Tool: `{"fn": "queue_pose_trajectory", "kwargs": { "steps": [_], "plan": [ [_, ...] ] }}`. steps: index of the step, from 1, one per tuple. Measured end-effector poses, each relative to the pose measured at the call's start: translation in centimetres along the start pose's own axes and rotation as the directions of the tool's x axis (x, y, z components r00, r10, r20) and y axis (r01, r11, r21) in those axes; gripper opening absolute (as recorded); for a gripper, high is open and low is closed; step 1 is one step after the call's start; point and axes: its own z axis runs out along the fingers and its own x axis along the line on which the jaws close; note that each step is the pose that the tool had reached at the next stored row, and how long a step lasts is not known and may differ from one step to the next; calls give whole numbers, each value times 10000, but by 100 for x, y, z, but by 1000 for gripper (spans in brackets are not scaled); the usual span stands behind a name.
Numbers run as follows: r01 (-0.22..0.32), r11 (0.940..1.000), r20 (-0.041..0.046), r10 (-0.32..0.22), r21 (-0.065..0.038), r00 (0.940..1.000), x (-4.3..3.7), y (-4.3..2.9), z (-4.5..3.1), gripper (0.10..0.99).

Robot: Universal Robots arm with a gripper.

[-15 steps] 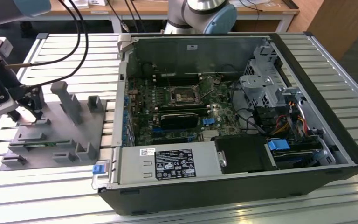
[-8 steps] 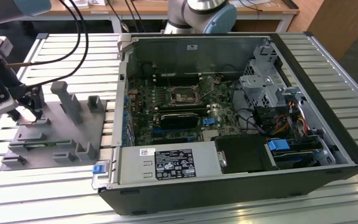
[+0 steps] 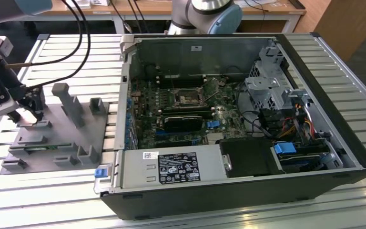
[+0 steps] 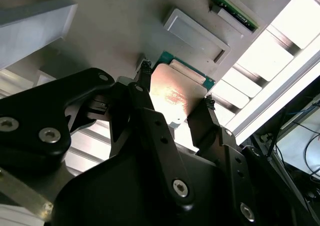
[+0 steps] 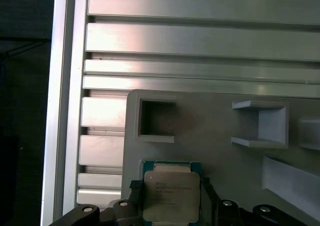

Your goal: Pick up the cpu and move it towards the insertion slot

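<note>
Silver-lidded cpu (image 5: 171,201) sits pinched by the pincer (image 4: 177,84) in both wrist views; the exterior view adds the insertion slot (image 3: 188,98).

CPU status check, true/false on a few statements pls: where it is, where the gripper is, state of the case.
1. The cpu sits in the insertion slot. False: it is over the grey fixture plate, at the gripper.
2. The gripper is over the fixture plate, on the exterior view's left. True.
3. The computer case is closed. False: its side is open, with the motherboard exposed.
4. The insertion slot is inside the case. True.
</note>
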Motion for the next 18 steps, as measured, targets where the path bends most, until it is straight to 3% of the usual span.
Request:
{"fn": "queue_pose_trajectory", "kwargs": {
  "steps": [18],
  "plan": [
    [0,10000,0,0,0,10000,-1,38,-48,545]
  ]
}}
